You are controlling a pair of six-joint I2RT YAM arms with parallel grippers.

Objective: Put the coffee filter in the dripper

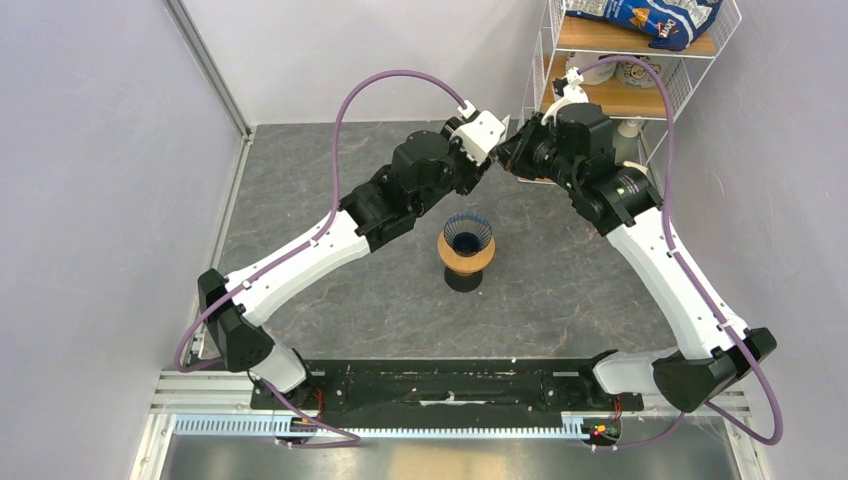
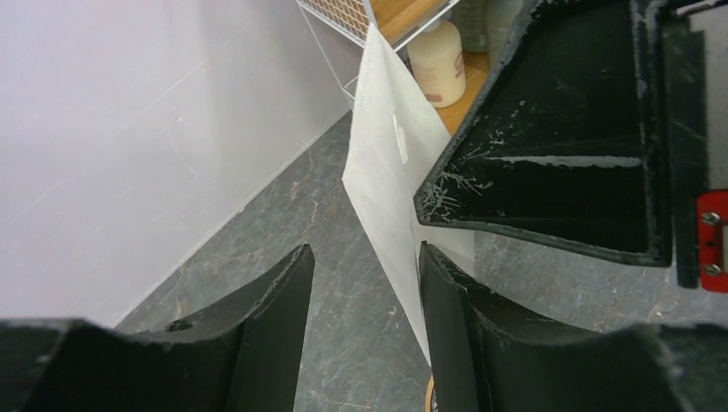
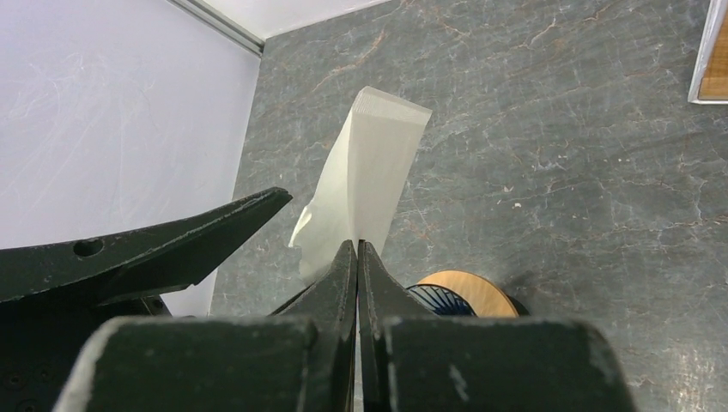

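Observation:
The dark-blue ribbed dripper [image 1: 467,236] stands upright on an orange ring [image 1: 466,262] at the table's middle. Both grippers meet in the air behind and above it. My right gripper [image 3: 357,245] is shut on the white paper coffee filter [image 3: 369,167], which is folded flat and sticks out beyond its tips. My left gripper [image 2: 365,253] is open. The filter [image 2: 386,163] hangs in its gap, close against its right finger [image 2: 446,300]. The dripper's rim [image 3: 438,296] shows just below the right jaws.
A wire shelf rack [image 1: 630,60] with wooden boards stands at the back right, holding a snack bag [image 1: 650,15] and a pale bottle [image 2: 438,60]. Pale walls close in the left and back sides. The orange ring rests on a dark foot [image 1: 464,282].

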